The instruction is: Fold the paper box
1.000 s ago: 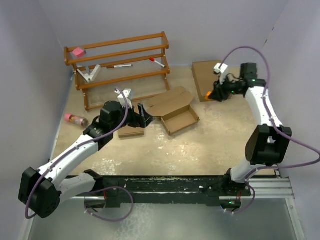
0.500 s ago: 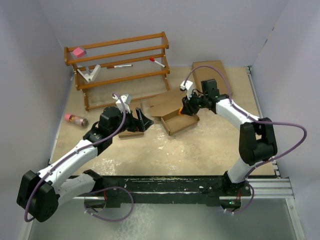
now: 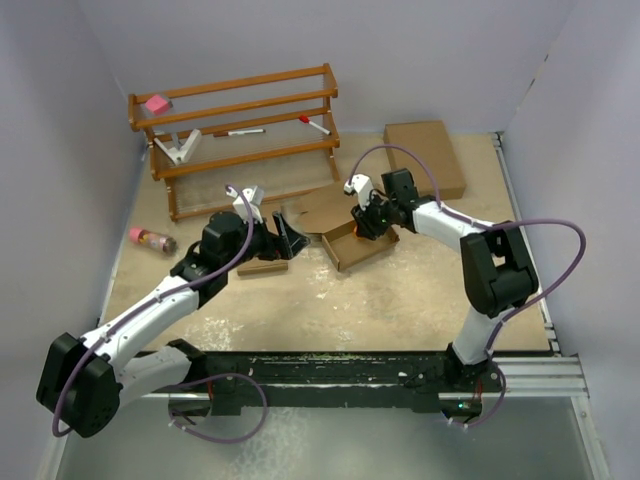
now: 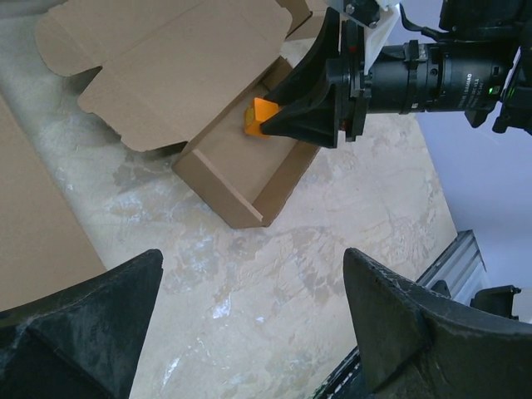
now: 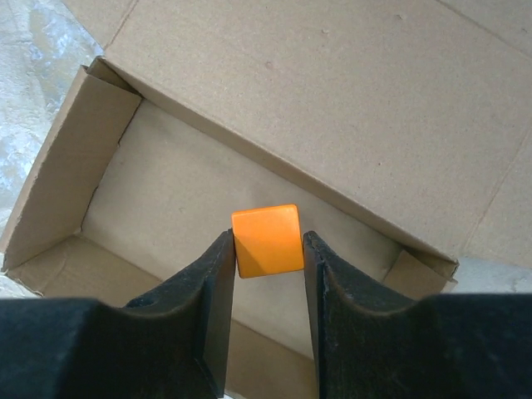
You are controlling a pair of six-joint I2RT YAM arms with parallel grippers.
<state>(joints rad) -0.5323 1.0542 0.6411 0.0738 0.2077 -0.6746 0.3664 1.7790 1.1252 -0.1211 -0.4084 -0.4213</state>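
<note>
My right pincer [image 5: 268, 238] grips the orange block [image 5: 266, 243], and I should lower it well inside the paper box [image 5: 166, 199] before releasing.

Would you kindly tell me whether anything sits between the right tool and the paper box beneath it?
Only the orange block clamped in the right tool, above the paper box; nothing else visible intervenes.

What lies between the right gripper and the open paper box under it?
An orange cube, clamped in the right gripper over the open tray of the paper box; the right wrist view shows it most clearly.
</note>
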